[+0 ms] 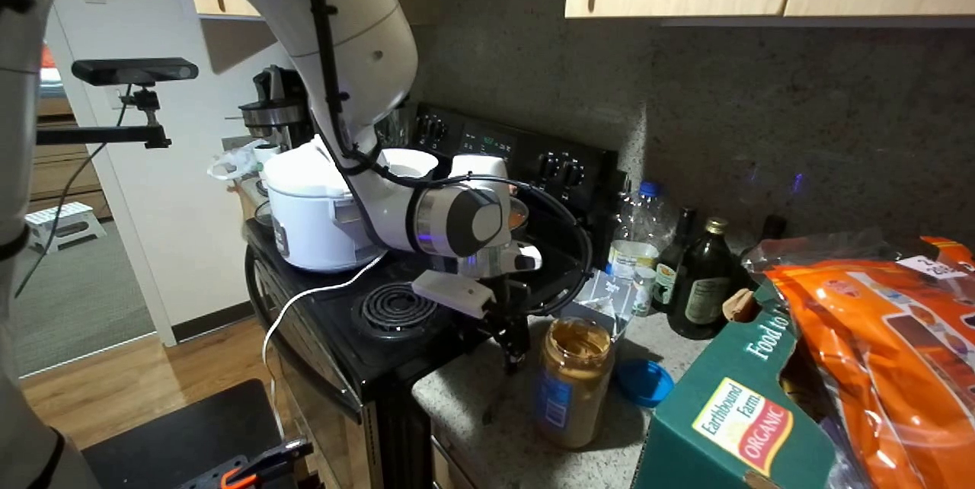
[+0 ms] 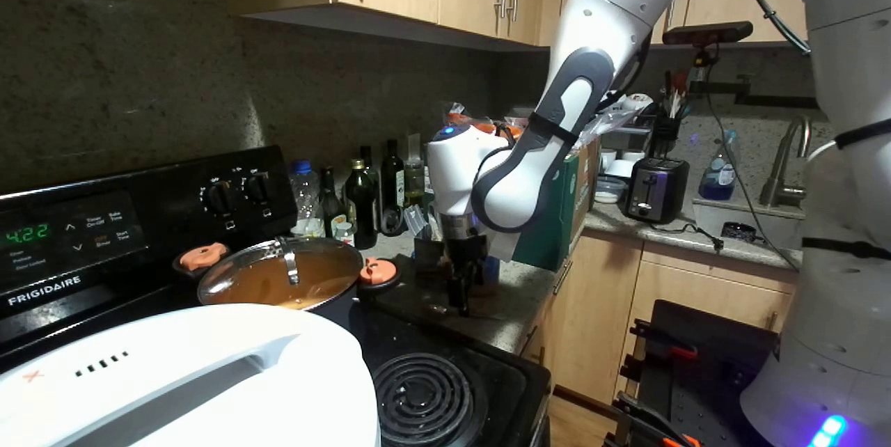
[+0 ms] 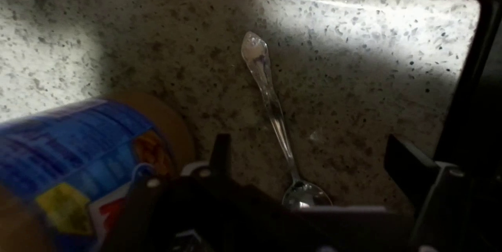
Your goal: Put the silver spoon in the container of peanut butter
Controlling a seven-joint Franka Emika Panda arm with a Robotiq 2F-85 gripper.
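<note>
The silver spoon (image 3: 276, 114) lies flat on the speckled counter in the wrist view, its bowl partly hidden by the gripper's body. My gripper (image 3: 308, 140) is open above the counter, its two fingers apart on either side of the spoon, with nothing held. In the exterior views the gripper (image 1: 512, 348) (image 2: 459, 294) points down close to the counter. The peanut butter jar (image 1: 575, 390) stands upright and open beside the gripper, tan contents showing, blue label low down. It also fills the left of the wrist view (image 3: 86, 146).
A blue lid (image 1: 644, 383) lies beside the jar. Dark bottles (image 1: 701, 283) stand behind it, and a green carton (image 1: 739, 405) stands close by. The black stove with its coil burner (image 2: 424, 391), a lidded pot (image 2: 278, 273) and a white cooker (image 1: 308, 207) adjoin the counter.
</note>
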